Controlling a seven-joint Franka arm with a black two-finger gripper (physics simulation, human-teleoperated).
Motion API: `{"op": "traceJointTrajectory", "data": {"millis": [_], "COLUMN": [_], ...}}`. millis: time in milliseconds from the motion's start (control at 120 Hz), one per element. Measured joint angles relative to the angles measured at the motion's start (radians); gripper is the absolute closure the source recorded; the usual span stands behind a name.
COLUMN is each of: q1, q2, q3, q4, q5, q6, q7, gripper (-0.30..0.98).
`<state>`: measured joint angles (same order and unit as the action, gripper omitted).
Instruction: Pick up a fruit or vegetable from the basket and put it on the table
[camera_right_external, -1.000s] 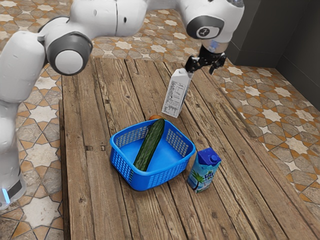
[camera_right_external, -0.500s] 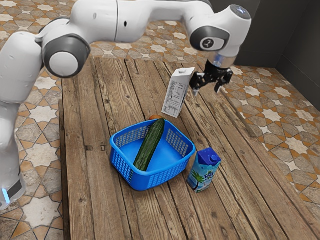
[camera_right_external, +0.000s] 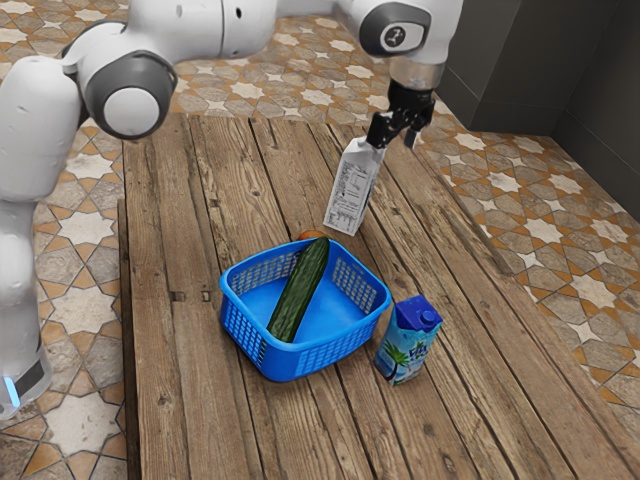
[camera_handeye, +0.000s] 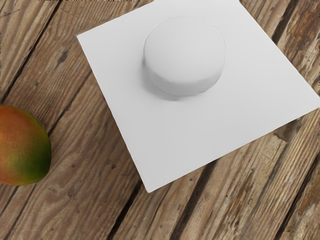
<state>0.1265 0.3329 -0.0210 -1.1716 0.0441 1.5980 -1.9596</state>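
- Inside the blue basket: cucumber, propped against the rim, probably too long to lie flat
- By the white carton: gripper, open and empty, likely high to clear it tbh

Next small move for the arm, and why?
I'd shift the gripper toward the basket, staying high at first. It hangs open by the top of the white carton, and the wrist view looks down on that carton's cap, so descending here could knock it. The cucumber lies in the basket.
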Motion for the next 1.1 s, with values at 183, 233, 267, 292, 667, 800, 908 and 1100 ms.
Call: {"op": "traceJointTrajectory", "data": {"millis": [183, 233, 267, 292, 667, 800, 908, 1100], "q1": [0.009, 0.010, 0.018, 0.019, -0.359, -0.445, -0.465, -0.563], "q2": [-0.021, -0.022, -0.021, -0.020, -0.161, -0.258, -0.272, -0.387], "q3": [-0.001, 0.000, 0.001, 0.001, 0.030, 0.116, 0.117, 0.076], "q4": [0.000, 0.000, -0.001, -0.002, -0.349, -0.460, -0.484, -0.670], "q5": [0.021, 0.011, -0.001, -0.007, 0.068, 0.048, 0.044, 0.037], "q6": [0.004, 0.004, 0.003, 0.003, 0.066, 0.110, 0.137, 0.178], "q7": [0.157, 0.246, 0.299, 0.338, 0.720, 0.777, 0.816, 0.833], "gripper": [0.00, 0.00, 0.00, 0.00, 0.00, 0.00, 0.00, 0.00]}}
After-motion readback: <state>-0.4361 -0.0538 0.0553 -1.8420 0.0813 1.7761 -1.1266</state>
